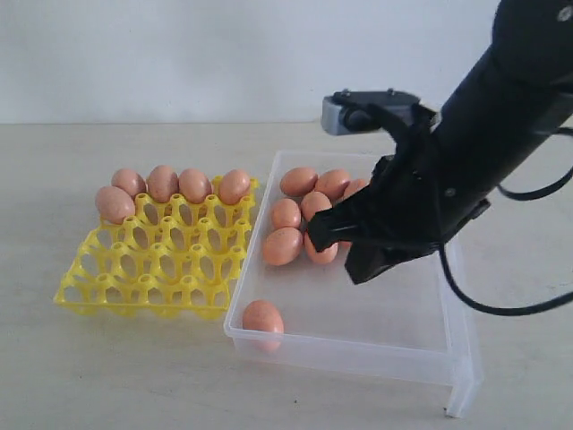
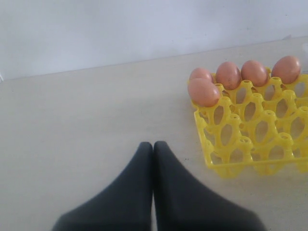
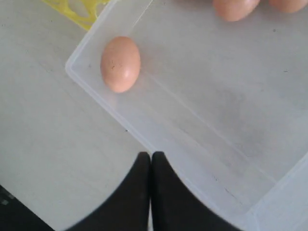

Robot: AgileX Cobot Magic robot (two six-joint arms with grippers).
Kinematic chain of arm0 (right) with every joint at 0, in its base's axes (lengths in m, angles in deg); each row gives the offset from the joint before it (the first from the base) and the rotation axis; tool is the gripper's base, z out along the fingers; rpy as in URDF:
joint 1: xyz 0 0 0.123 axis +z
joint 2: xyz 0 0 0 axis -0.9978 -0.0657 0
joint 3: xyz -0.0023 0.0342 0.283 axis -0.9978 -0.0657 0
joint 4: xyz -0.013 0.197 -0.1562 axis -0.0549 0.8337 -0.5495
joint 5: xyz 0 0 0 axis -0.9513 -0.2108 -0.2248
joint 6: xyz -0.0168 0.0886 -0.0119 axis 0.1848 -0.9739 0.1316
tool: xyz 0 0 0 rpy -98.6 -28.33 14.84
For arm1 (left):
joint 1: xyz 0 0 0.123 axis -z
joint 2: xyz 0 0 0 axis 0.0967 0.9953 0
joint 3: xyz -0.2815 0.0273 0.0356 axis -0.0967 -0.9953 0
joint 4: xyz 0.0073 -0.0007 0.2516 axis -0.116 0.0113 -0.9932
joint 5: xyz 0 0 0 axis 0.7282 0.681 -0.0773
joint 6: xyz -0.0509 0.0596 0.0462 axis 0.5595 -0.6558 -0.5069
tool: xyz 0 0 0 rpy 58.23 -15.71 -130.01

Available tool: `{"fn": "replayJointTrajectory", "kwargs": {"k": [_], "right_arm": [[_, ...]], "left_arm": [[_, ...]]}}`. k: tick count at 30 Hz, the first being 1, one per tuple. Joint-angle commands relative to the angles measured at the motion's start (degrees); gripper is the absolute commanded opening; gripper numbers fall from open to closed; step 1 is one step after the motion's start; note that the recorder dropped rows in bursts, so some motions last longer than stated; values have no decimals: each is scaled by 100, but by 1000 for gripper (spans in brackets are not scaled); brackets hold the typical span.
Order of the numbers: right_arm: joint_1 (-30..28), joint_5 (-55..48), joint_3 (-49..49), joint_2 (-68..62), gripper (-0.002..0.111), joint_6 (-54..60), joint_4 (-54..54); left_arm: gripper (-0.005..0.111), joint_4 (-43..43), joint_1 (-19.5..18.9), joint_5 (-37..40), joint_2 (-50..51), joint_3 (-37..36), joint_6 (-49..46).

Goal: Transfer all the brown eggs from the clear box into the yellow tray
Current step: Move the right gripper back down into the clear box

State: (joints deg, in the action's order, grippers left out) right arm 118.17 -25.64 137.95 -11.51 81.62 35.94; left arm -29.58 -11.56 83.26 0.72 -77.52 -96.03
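- I count five brown eggs [image 1: 163, 184] in the yellow tray [image 1: 152, 269], four of them in its far row; a cluster sits at the clear box's [image 1: 358, 354] far end.
- A lone egg [image 1: 262, 319] lies in the box's near corner beside the tray.
- My right end effector [image 3: 151, 158] hangs clenched and empty over the box.
- My left end effector [image 2: 153, 147] is clenched and empty above the tabletop [image 2: 72, 134], near the tray.

Pale beige worktop [image 1: 107, 376], matte, with faint streaks like light wood grain. Meets a plain white wall [image 1: 179, 54] along the far edge, in one straight seam. Evenly lit, with only soft shadows on the surface. Looks smooth and slightly greyer in the right wrist view, with fine scuffs. Wall faintly bluish in the left wrist view. Small dark patch [image 3: 6, 199] alongside the worktop surface in the right wrist view, too little seen to identify.
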Motion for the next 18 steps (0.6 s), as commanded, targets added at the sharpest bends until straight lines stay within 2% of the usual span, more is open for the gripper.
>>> {"fn": "replayJointTrajectory", "kwargs": {"k": [1,2,3,4,10,14,18], "right_arm": [[-61,296,465,-1021,35,902,1019],[-61,329,618,-1155,42,888,1019],[-61,341,941,-1495,54,735,981],[-61,330,1066,-1638,56,659,981],[-49,-126,1987,-2939,55,252,939],[-7,-483,1986,-3239,55,240,952],[141,-422,1986,-3264,55,240,999]], "left_arm": [[-4,15,-14,-80,-10,-18,56],[-4,15,-14,-80,-10,-18,56],[-4,15,-14,-80,-10,-18,56],[-4,15,-14,-80,-10,-18,56],[-4,15,-14,-80,-10,-18,56],[-4,15,-14,-80,-10,-18,56],[-4,15,-14,-80,-10,-18,56]]}}
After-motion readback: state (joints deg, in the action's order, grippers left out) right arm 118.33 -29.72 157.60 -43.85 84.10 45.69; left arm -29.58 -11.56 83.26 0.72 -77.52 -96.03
